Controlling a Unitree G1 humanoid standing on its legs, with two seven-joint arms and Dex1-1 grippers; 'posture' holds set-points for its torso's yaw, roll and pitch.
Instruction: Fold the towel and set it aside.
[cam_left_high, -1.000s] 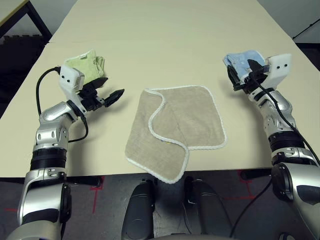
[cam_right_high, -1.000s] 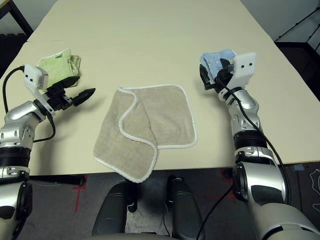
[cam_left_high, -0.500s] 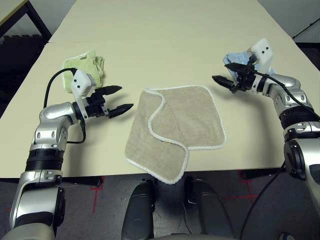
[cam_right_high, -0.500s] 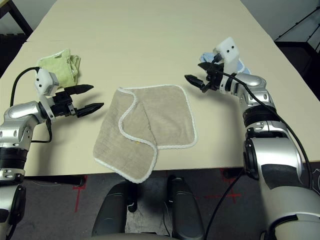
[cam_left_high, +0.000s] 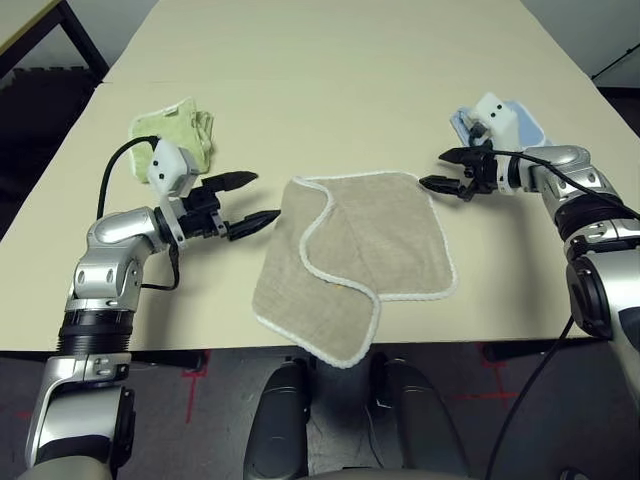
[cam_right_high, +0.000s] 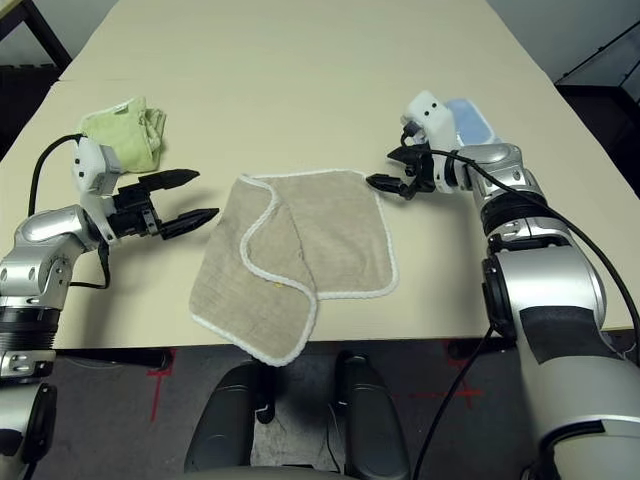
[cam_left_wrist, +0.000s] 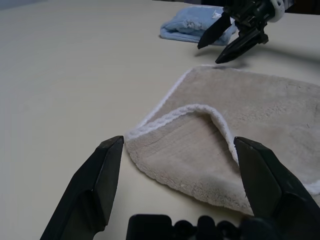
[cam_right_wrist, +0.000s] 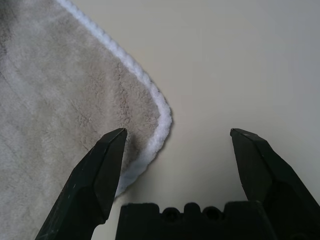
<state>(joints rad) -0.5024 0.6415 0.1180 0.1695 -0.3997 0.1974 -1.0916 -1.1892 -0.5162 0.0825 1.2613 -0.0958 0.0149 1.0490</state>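
both grippers spread wide, empty, at the towel's far corners

the towel (cam_left_high: 350, 262) lies half-folded on the counter (cam_left_high: 330, 80) between left gripper (cam_left_high: 256, 199) and right gripper (cam_left_high: 432, 170); no writing readable.

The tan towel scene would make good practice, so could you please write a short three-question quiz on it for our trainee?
1. True or false: the tan towel lies fully flat, unfolded.
2. Which cloth lies beside the right gripper? A) green towel B) light blue towel
3. Are the left gripper fingers open or shut?

Key: 1. False, one part is folded over. 2. B. 3. Open, and so are the right gripper's.
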